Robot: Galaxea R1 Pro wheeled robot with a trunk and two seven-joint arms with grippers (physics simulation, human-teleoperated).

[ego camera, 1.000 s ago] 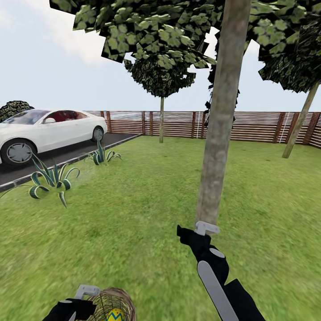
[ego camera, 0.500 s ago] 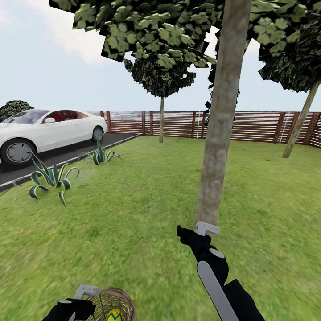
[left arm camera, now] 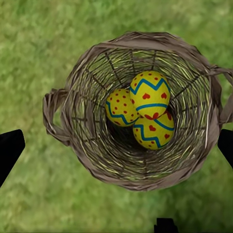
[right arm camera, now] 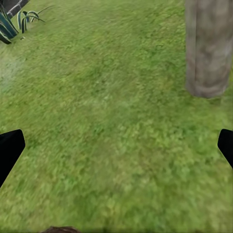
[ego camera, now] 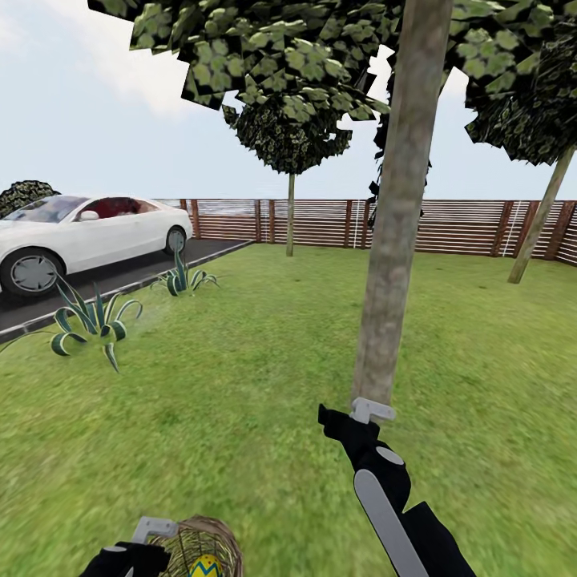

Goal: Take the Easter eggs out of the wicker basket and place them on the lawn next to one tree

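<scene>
Big green lawn (ego camera: 240, 385) everywhere, thick tree (ego camera: 397, 232) trunk straight ahead. The right gripper (right arm camera: 116, 145) hangs spread open over bare grass near its base. Wicker basket (left arm camera: 87, 145) sits near-left on the grass, left gripper (left arm camera: 116, 145) spread wide above it, all three Easter eggs (left arm camera: 149, 94) bunched inside, touching.

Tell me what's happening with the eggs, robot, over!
Left tool open above the wicker basket. Right tool open, empty, over lawn near the tree. Three Easter eggs in basket. Nothing blocking.
</scene>
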